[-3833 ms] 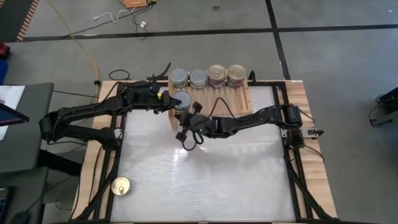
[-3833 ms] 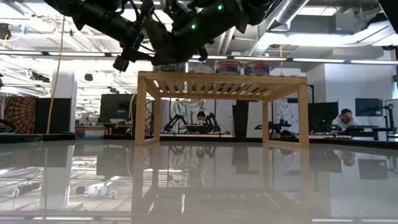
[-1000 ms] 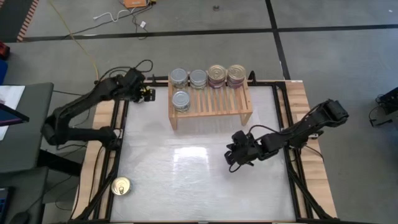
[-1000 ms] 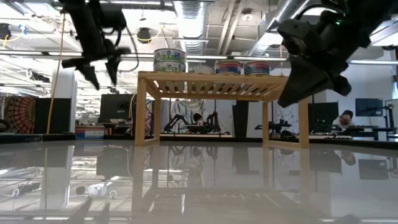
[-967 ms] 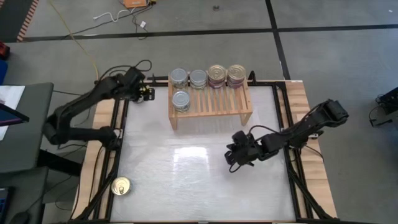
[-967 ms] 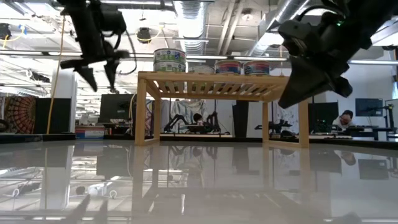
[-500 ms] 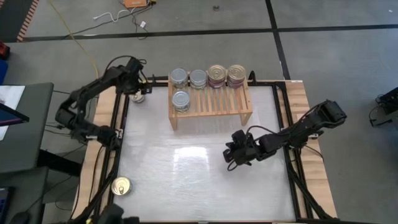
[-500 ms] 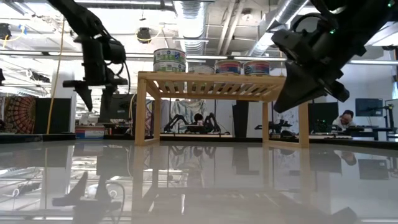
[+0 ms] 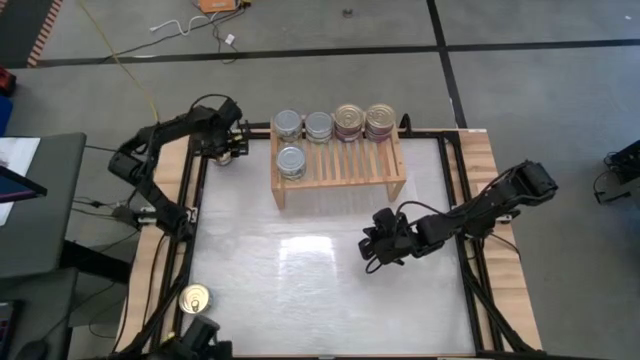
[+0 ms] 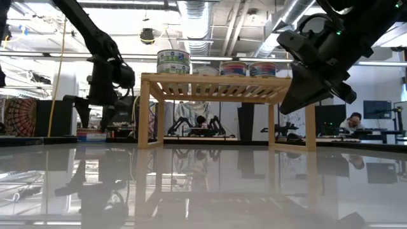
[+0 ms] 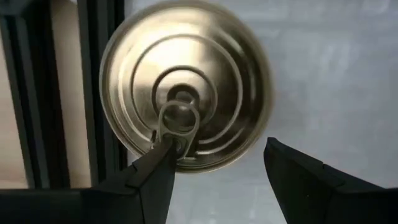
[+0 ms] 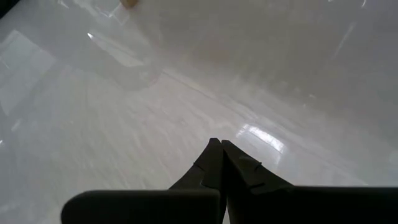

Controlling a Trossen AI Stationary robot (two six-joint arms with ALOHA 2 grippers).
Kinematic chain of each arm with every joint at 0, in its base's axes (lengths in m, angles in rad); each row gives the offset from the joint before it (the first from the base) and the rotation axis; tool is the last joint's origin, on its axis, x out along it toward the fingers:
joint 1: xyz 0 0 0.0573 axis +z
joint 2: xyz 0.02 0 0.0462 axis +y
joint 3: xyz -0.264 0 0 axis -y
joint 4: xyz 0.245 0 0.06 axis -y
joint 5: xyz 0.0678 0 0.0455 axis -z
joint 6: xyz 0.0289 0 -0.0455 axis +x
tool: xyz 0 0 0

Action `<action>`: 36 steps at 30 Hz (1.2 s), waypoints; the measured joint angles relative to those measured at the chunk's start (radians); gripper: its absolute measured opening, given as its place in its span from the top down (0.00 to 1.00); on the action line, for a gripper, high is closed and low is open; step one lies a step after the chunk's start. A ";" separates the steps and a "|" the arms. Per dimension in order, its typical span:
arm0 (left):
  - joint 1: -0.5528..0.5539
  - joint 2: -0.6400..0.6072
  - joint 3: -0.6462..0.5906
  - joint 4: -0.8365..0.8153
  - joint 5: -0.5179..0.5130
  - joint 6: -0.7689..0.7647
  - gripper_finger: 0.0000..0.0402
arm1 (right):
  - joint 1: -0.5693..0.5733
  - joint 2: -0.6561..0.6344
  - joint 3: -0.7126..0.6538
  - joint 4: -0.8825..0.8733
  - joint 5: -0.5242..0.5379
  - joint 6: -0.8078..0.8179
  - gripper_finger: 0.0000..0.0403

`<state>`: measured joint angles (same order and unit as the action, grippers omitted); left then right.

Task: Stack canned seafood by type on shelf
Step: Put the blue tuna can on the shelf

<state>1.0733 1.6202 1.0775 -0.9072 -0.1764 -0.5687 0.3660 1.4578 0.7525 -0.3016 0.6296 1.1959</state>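
At least six tins [image 9: 289, 161] on the shelf [image 9: 340, 168]; left tool [image 11: 217, 180] wide over a gold tin [image 11: 185, 102] at the counter's [image 9: 320, 290] far left, right tool [image 12: 221, 163] closed, empty

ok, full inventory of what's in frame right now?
shelf: one, light wood, far side of the table
silver-top tins: three tops, left part of the shelf, two at the back and one in front
gold-top tins: two tops, back right of the shelf
gold pull-tab tin: one, near-left corner of the table
second gold pull-tab tin: one, by the table's black frame
table: one, white top
left gripper: open, over the second tin
right gripper: shut, over bare table, right of centre
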 joint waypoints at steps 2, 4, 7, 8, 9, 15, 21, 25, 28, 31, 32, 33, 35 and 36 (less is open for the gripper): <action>-0.005 0.030 0.002 -0.024 -0.003 0.037 0.42 | 0.006 0.000 0.000 0.001 0.000 0.000 0.93; -0.023 0.052 0.004 -0.054 -0.027 0.061 0.42 | 0.015 0.000 0.000 0.005 0.000 0.000 0.93; -0.047 0.065 0.003 -0.078 -0.043 0.041 0.43 | 0.032 0.000 0.000 0.005 0.000 0.000 0.93; -0.058 0.062 0.003 -0.077 -0.045 0.040 0.43 | 0.038 0.000 0.000 0.005 0.000 0.001 0.93; -0.067 0.062 0.002 -0.078 -0.043 0.041 0.43 | 0.044 0.000 0.000 0.006 0.000 0.001 0.93; -0.145 0.062 0.000 -0.153 0.039 0.020 0.43 | 0.069 0.000 0.000 0.006 0.000 0.004 0.93; -0.282 0.065 -0.002 -0.236 0.091 0.005 0.43 | 0.079 0.000 0.000 0.013 0.000 0.005 0.93; -0.388 0.052 -0.005 -0.275 0.147 -0.029 0.43 | 0.079 0.000 0.000 0.014 0.000 0.000 0.93; -0.468 0.017 -0.016 -0.280 0.151 -0.071 0.43 | 0.081 0.000 0.000 0.030 0.000 -0.020 0.93; -0.522 -0.035 -0.081 -0.275 0.149 -0.142 0.43 | 0.089 0.000 0.000 0.073 0.000 -0.061 0.93; -0.532 -0.058 -0.113 -0.272 0.148 -0.165 0.43 | 0.092 0.000 0.000 0.090 0.000 -0.073 0.93; -0.537 -0.084 -0.149 -0.268 0.152 -0.185 0.43 | 0.095 0.000 0.000 0.106 0.000 -0.085 0.93; -0.546 -0.142 -0.221 -0.244 0.171 -0.239 0.43 | 0.104 0.000 0.002 0.135 0.000 -0.105 0.93; -0.555 -0.177 -0.258 -0.233 0.179 -0.275 0.43 | 0.108 0.000 0.002 0.144 0.000 -0.108 0.93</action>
<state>0.5183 1.4431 0.8193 -1.1397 0.0024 -0.8439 0.4738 1.4578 0.7540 -0.1577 0.6295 1.0881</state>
